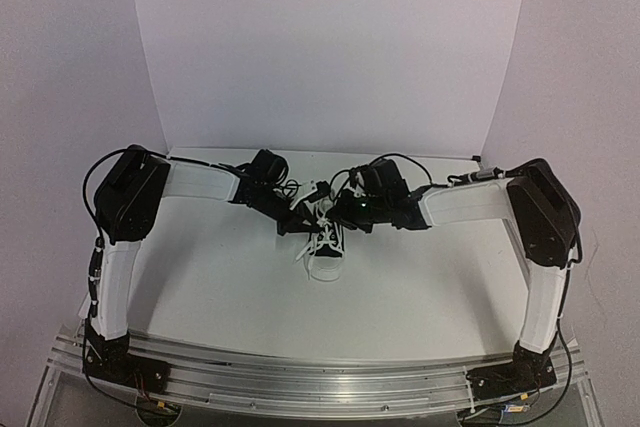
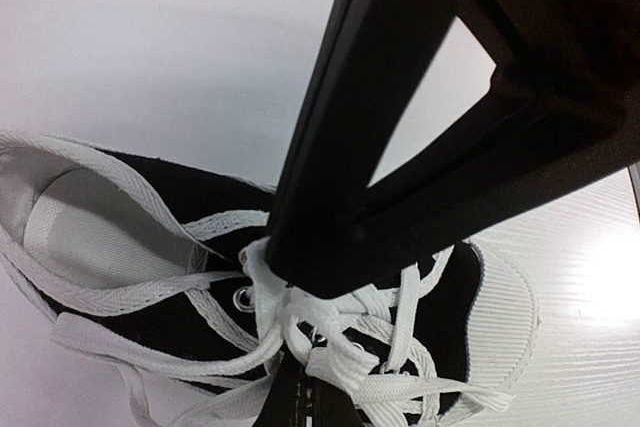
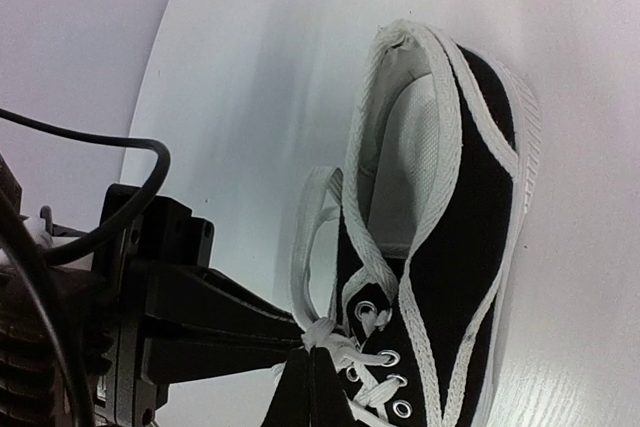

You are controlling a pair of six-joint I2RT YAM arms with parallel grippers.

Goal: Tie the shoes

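The shoe (image 1: 327, 255), a small black canvas sneaker with a white toe cap (image 2: 505, 317), lies mid-table with its toe toward the arm bases. Its white laces (image 2: 335, 337) bunch into a knot (image 3: 326, 335) over the upper eyelets, and one loop (image 3: 303, 237) trails beside the opening. My left gripper (image 1: 303, 223) comes in from the left, shut, its tips (image 2: 297, 375) pinching lace at the knot. My right gripper (image 1: 338, 215) comes in from the right, also shut, its tips (image 3: 310, 359) on lace at the same knot. The two grippers nearly touch there.
A white flat wall (image 1: 330, 47) closes off the far side of the white table (image 1: 220, 287). A metal rail (image 1: 320, 377) with both arm bases runs along the near edge. A black cable (image 3: 120, 147) arcs beside the left gripper's body.
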